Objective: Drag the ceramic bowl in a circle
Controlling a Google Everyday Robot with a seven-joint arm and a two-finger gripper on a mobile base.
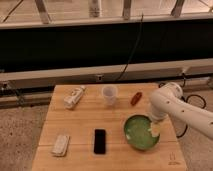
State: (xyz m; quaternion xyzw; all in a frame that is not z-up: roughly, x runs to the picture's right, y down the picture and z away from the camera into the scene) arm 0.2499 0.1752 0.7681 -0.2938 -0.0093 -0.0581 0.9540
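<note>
The gripper [155, 129] appears at the right inner rim of the ceramic bowl [138, 133], mostly hidden beneath the white arm [176, 106]; whether it is spread or closed cannot be told, nor whether it touches the glaze. The green bowl rests on the front right part of the wooden table [75, 122]. Left of it lies a black phone [100, 141], then a pale flat packet [61, 145]. Farther back stand a translucent cup [109, 95], a small red item [136, 98] and a white object lying on its side [74, 96], both hard to identify.
</note>
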